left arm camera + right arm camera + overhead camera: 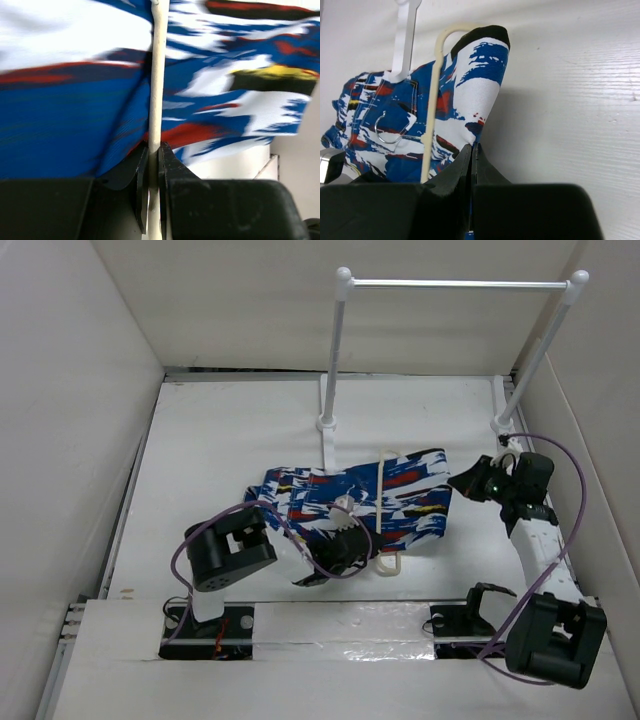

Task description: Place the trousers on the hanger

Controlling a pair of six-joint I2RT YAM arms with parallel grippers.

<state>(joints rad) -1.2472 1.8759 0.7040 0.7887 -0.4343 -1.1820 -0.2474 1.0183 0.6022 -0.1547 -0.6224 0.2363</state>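
Trousers (420, 508), busy blue-white-red print, rumpled, cream hanger (385, 490) lying across

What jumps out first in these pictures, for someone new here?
The loud blue, white and red trousers sprawled in the middle. A thin cream hanger lies across them, the left gripper pinching its rod and the right gripper pinching the cloth's edge. Behind stands a white rail.
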